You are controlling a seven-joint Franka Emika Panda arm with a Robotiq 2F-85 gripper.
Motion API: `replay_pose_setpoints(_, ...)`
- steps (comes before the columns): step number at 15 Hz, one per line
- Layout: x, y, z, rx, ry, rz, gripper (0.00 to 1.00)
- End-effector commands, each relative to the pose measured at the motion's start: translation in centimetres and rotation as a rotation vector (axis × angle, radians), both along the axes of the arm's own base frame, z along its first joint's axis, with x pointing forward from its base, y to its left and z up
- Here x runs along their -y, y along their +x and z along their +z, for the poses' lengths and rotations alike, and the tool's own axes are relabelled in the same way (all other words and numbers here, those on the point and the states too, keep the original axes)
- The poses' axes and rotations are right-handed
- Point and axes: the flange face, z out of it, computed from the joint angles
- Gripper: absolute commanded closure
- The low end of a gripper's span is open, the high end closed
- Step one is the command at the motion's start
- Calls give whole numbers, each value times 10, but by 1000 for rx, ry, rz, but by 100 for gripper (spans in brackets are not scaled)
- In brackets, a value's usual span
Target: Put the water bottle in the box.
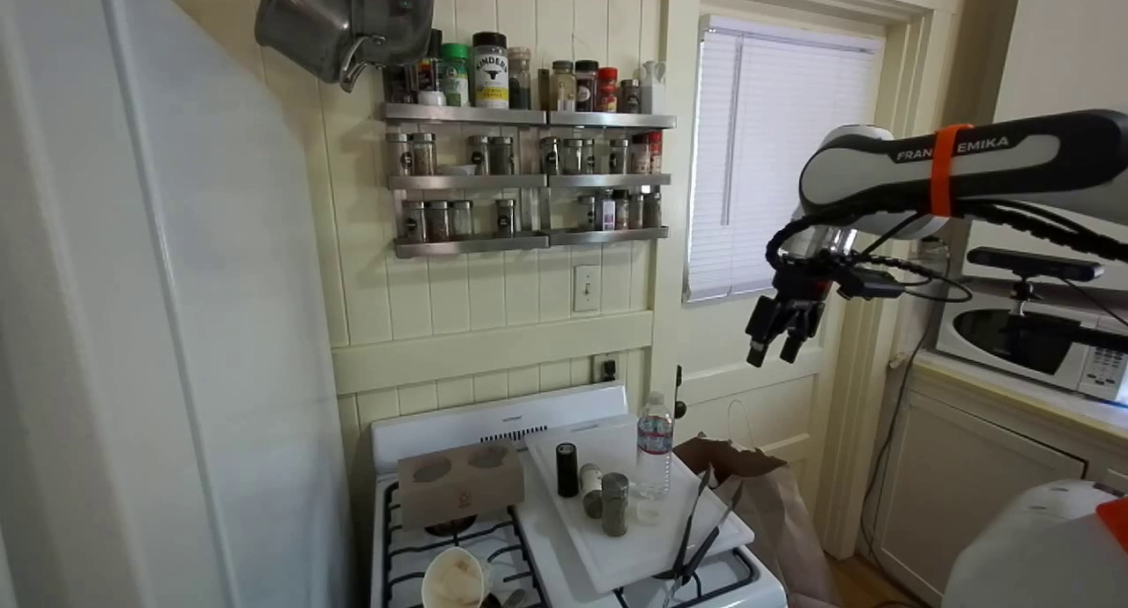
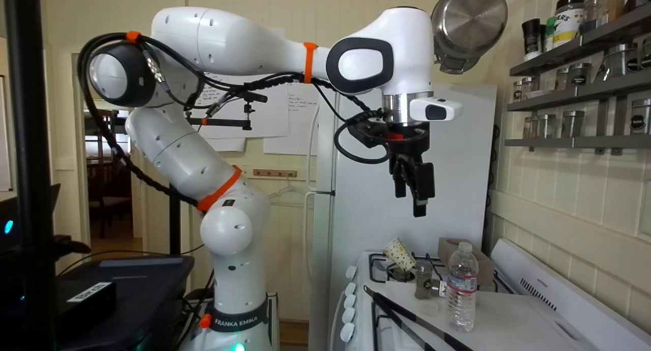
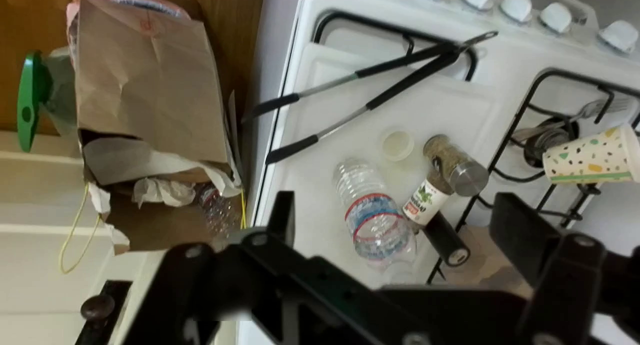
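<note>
Pincer (image 1: pixel 773 354) spread wide, grasping and touching nothing. Arm (image 2: pixel 229 40) arches up, reaches out roughly level, points pincer down, well above table (image 3: pixel 440 110). Bottle (image 1: pixel 654 445) stands upright on it, nearer the edge beside the bag (image 1: pixel 784 529); box (image 1: pixel 463 489) sits just past the opposite edge.

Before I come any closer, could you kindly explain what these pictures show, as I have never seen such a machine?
The machine is a robot arm ending in a black tool for grasping. Two pictures are taken from outside the robot; the third, from its wrist, looks down past the tool's fingers. Below is a stove with a white board on it. The board carries an upright water bottle, two spice jars, a black cylinder and a small pale cup; tongs lie partly across it. A brown cardboard box sits beside the board. The tool hangs open, holding nothing.
</note>
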Motion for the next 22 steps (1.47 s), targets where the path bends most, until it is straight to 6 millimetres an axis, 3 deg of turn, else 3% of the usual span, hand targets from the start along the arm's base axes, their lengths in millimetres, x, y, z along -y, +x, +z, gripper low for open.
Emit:
replay_pose_setpoints(1, -7, 41, -14, 79, -70, -1, 0)
replay_pose_setpoints(6, -40, 100, -43, 67, -162, 81, 0)
replay_pose_setpoints(7, -40, 104, -46, 49, -155, 83, 0)
replay_pose_setpoints(8, -39, 88, -41, 70, -141, 80, 0)
replay_pose_setpoints(19, -66, 144, -85, 50, -169, 128, 0)
replay_pose_setpoints(22, -65, 139, -85, 37, -176, 141, 0)
